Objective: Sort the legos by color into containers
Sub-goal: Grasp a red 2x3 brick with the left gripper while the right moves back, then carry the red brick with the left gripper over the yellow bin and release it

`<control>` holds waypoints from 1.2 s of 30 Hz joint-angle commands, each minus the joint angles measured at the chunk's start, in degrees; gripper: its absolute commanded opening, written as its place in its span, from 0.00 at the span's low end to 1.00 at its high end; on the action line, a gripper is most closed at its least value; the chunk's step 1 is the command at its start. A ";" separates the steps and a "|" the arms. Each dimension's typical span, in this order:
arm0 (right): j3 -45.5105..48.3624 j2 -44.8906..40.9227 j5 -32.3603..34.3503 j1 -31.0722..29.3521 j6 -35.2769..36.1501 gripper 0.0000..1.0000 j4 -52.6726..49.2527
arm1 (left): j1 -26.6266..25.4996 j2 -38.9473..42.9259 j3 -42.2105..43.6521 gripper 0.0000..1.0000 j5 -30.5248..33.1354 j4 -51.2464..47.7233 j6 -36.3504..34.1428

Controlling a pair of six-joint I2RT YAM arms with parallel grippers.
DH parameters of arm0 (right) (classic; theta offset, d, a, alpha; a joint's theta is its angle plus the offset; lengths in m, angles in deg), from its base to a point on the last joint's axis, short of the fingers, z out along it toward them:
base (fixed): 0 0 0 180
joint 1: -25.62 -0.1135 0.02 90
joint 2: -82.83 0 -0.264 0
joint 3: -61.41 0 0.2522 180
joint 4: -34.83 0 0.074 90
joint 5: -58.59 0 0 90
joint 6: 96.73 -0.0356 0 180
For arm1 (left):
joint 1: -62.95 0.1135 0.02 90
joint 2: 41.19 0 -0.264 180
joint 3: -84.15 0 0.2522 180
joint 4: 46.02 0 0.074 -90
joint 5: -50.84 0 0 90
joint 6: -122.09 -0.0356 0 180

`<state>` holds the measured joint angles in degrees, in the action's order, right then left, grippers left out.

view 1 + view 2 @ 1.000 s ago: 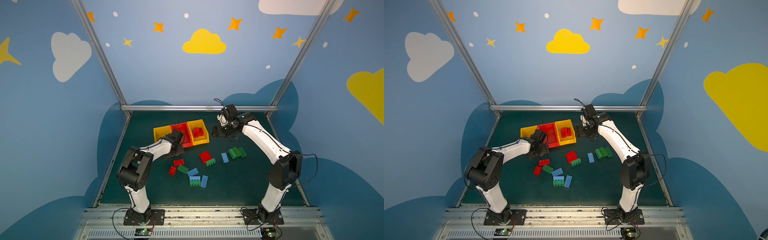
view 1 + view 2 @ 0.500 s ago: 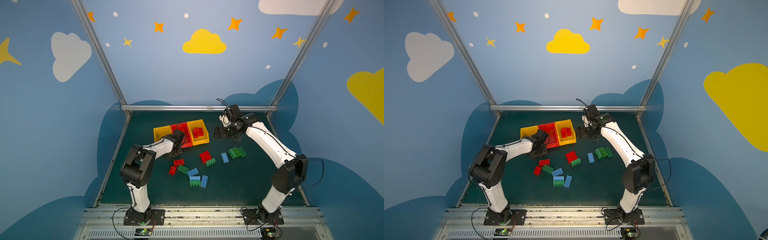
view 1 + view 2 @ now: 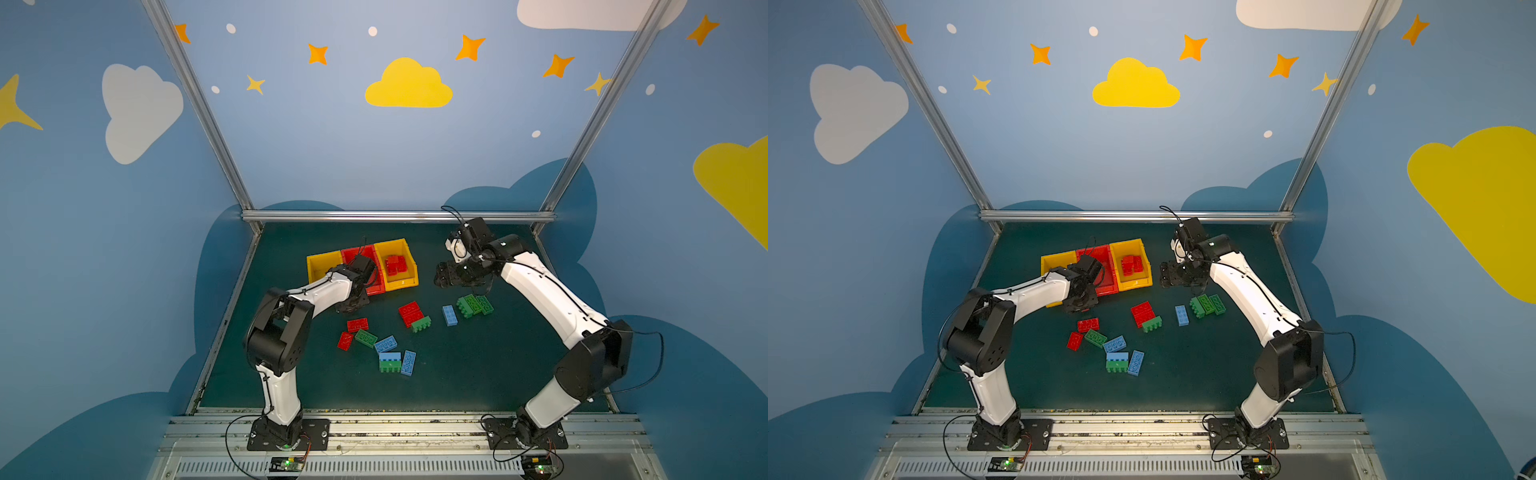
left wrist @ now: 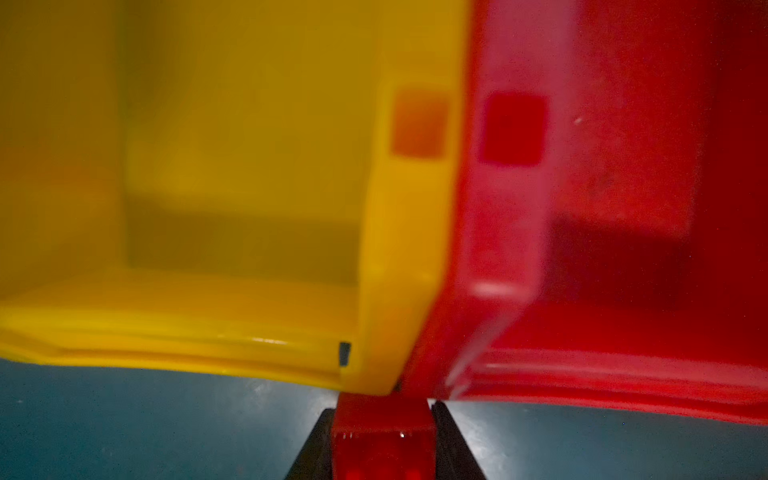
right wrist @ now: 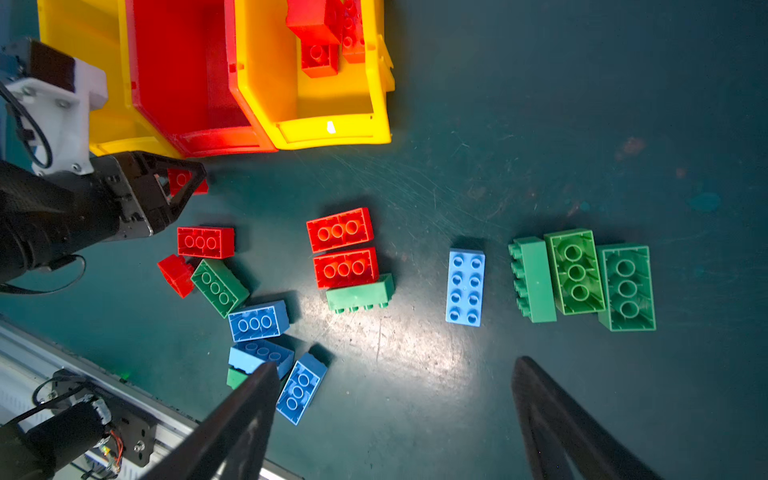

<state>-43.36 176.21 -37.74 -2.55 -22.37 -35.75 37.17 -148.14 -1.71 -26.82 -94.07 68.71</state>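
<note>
Green mat (image 3: 478, 374) carries three joined bins (image 3: 401, 283) and scattered bricks (image 3: 449, 315).

Robot lab cell. Showing blue panel walls (image 3: 374, 166) carrying painted clouds and stars behind the right gripper (image 3: 444, 277), aluminium frame posts (image 3: 201, 108) standing either side, dark green mat (image 3: 478, 365) lying beneath it, arm bases (image 3: 286, 434) sitting bolted to a metal rail (image 3: 415, 424).

Glossy plastic containers (image 5: 332, 137), scuffed matt tabletop (image 5: 540, 124)

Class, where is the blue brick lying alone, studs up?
In a top view the blue brick lies right of centre, between the red pair and the green trio.
</note>
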 commanded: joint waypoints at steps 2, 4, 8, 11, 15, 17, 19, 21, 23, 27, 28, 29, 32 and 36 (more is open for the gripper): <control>2.32 -4.33 -0.44 0.56 -0.60 0.86 -0.22 | -1.88 -0.48 -5.93 0.33 2.32 -4.31 -2.49; 3.54 -5.88 -0.22 0.74 -1.03 0.86 -0.08 | -2.48 -1.30 -9.61 0.33 2.34 -5.19 -3.25; 6.64 -9.26 0.17 0.92 -2.40 0.86 0.17 | -3.38 -4.76 -19.46 0.33 1.69 -6.41 -4.65; 9.21 -11.79 0.66 1.09 -3.69 0.86 0.40 | -3.81 -8.61 -27.25 0.33 0.49 -6.84 -5.91; 11.94 -14.76 1.95 1.21 -5.27 0.86 0.31 | -3.93 -14.68 -36.84 0.34 -1.08 -7.00 -7.27; 12.81 -16.14 2.83 1.33 -5.98 0.86 0.11 | -3.95 -17.99 -42.05 0.34 -1.09 -7.78 -7.79; 13.60 -17.36 3.80 1.34 -6.71 0.86 -0.06 | -3.98 -21.33 -46.36 0.34 -1.17 -8.07 -8.61; 14.09 -18.65 4.51 1.44 -7.10 0.86 -0.42 | -3.86 -24.62 -50.61 0.35 -0.74 -8.38 -9.36; 14.43 -19.51 5.04 1.51 -7.61 0.86 -0.98 | -3.67 -27.63 -54.79 0.35 -0.35 -8.60 -9.82; 14.89 -20.78 5.68 1.56 -8.64 0.86 -2.03 | -3.49 -33.61 -63.32 0.38 1.02 -10.10 -10.59; 15.04 -21.01 5.80 1.58 -8.79 0.86 -2.17 | -3.42 -35.02 -65.60 0.44 1.18 -10.85 -11.06; 15.02 -21.25 5.86 1.62 -9.05 0.86 -2.33 | -3.47 -36.33 -67.90 0.53 1.28 -11.86 -11.36; 15.12 -21.88 6.22 1.64 -9.56 0.86 -2.86 | -3.35 -37.80 -72.13 0.76 1.05 -14.75 -12.25; 15.49 -22.74 5.17 1.62 -9.17 0.87 -2.45 | -3.57 -34.71 -69.61 0.81 1.12 -14.72 -12.51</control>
<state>-28.45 155.08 -32.52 -1.10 -31.26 -37.10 33.48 -186.17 -71.50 -26.63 -106.13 57.36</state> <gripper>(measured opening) 0.863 0.806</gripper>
